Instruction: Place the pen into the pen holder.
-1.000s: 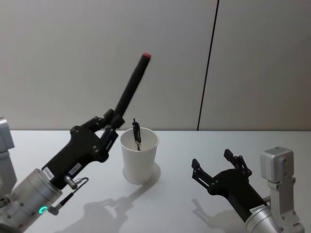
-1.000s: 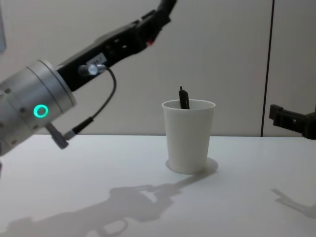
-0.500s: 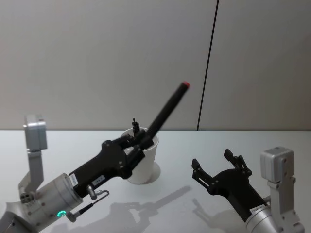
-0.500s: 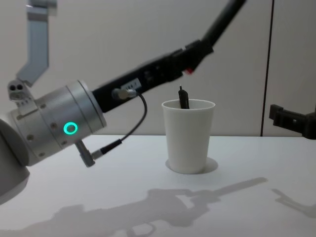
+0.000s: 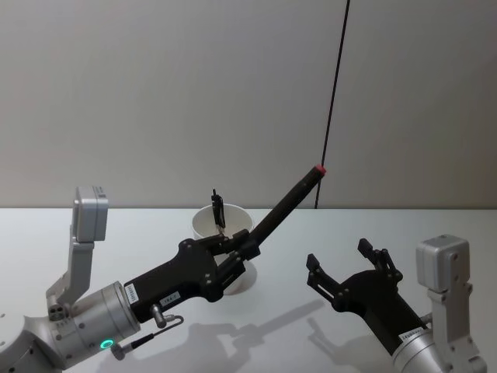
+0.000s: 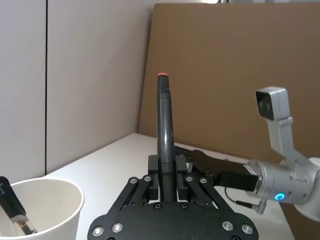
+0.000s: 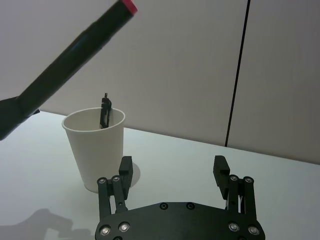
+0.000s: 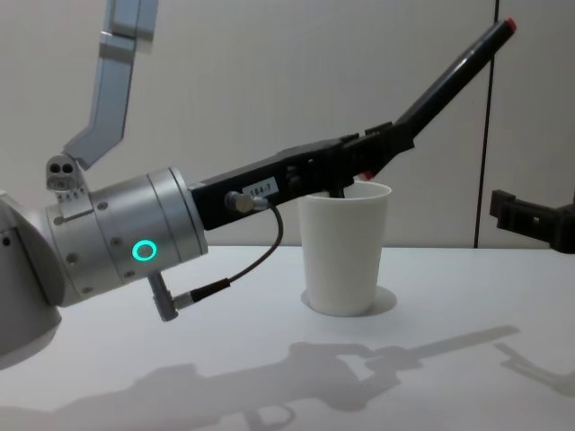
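The left gripper [image 5: 245, 242] is clamped on the black pen [image 5: 287, 203]. The pen slants up and toward the robot's right, red end uppermost, its lower end sticking out below the fingers. This gripper hangs at rim height, close against the near side of the pen holder [image 5: 203, 225], a white paper cup standing upright on the white worktop [image 5: 116, 225]. A dark pen [image 5: 218, 208] leans inside the cup. The right gripper [image 5: 339, 256] hovers low over the worktop to the cup's right, apart from it, fingers spread wide.
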Controlling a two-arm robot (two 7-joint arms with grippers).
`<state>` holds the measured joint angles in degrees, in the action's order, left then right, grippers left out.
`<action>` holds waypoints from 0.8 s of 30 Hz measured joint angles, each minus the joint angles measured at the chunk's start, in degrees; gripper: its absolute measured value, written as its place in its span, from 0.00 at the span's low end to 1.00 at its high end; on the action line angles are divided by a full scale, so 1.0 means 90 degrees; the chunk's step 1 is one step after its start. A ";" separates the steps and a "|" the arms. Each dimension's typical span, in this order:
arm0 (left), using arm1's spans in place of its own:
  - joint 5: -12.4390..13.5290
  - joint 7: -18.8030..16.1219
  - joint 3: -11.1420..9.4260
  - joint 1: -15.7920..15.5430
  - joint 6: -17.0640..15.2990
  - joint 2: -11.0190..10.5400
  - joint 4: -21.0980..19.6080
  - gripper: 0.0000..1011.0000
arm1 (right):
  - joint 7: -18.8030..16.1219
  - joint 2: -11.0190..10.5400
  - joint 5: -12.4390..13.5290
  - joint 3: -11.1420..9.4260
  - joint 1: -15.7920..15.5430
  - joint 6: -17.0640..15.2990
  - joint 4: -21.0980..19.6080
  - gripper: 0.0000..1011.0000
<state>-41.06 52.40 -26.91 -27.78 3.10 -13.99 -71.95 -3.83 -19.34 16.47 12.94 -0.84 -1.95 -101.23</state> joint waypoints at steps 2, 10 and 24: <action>0.0057 -0.0033 -0.0036 -0.0027 0.0007 -0.0025 0.0006 0.20 | 0.0000 0.0000 0.0000 0.0000 0.0000 0.0000 0.0000 0.99; 0.0224 -0.0144 -0.0145 -0.0101 0.0106 -0.0117 -0.0011 0.20 | 0.0000 0.0000 0.0000 0.0000 0.0000 0.0000 0.0000 0.99; 0.0344 -0.0228 -0.0226 -0.0148 0.0201 -0.0193 -0.0066 0.20 | -0.0154 -0.0045 0.0060 -0.0025 -0.0001 0.0005 -0.0027 0.99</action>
<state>-37.96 50.34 -28.94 -29.11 4.91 -15.73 -72.55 -5.22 -19.75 17.00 12.72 -0.84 -1.91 -101.47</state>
